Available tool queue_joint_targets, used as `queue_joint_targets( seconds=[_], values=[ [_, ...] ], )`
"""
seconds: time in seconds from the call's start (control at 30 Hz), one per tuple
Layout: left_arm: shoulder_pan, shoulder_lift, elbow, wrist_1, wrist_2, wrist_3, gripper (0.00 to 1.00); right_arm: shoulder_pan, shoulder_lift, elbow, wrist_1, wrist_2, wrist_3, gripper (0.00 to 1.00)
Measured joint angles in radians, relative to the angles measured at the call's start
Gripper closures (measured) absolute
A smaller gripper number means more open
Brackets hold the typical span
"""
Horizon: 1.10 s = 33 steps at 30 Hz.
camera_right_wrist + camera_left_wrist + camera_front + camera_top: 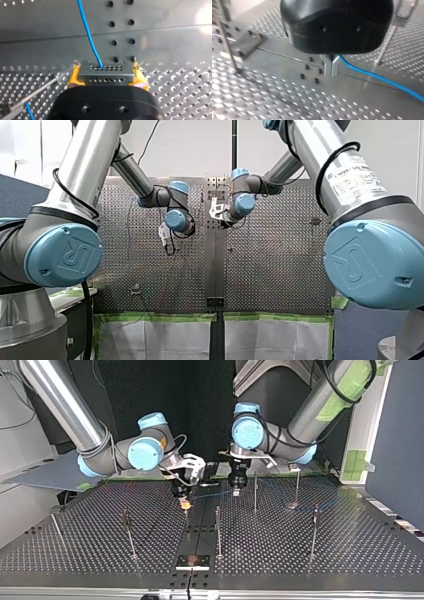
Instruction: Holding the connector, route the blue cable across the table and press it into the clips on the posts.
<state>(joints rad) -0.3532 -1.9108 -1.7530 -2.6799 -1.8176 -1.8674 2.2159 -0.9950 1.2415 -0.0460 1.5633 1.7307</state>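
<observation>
My right gripper (106, 69) is shut on the grey connector (104, 75), with a yellow pad on each of its sides. The blue cable (90, 37) leaves the connector's top face and runs ahead over the table. In the top view my right gripper (185, 503) hangs just above the table's middle seam. My left gripper (236, 492) stands close at the right of it. The thin cable (212, 495) stretches between them. My left gripper's metal fingers (331, 74) are shut on the blue cable (382, 80), which trails off to one side.
Several thin posts stand on the perforated table (300, 560): one (255, 492) close beside my left gripper, one (218, 530) nearer the camera, others (296, 487) (314, 530) (128, 532) to the sides. A small plate (192, 561) sits at the near edge.
</observation>
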Motion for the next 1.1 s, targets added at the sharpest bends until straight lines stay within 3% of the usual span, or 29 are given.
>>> queue_joint_targets(
  seconds=[0.13, 0.47, 0.73, 0.9, 1.1],
  values=[
    [-0.001, 0.037, 0.000, -0.018, 0.000, 0.000, 1.00, -0.001, -0.027, 0.000, 0.039, 0.000, -0.002, 1.00],
    [-0.007, 0.139, 0.000, -0.069, -0.001, 0.002, 1.00, -0.002, -0.119, 0.000, 0.077, -0.008, 0.004, 1.00],
    [-0.017, 0.187, 0.000, -0.078, -0.001, 0.004, 1.00, -0.002, -0.191, 0.007, 0.102, -0.060, 0.011, 1.00],
    [-0.016, 0.188, 0.000, -0.050, 0.000, -0.008, 1.00, -0.010, -0.205, 0.009, 0.103, -0.089, 0.020, 1.00],
    [-0.005, 0.174, 0.001, -0.019, 0.003, -0.015, 1.00, -0.027, -0.188, 0.010, 0.101, -0.118, 0.027, 1.00]
  ],
)
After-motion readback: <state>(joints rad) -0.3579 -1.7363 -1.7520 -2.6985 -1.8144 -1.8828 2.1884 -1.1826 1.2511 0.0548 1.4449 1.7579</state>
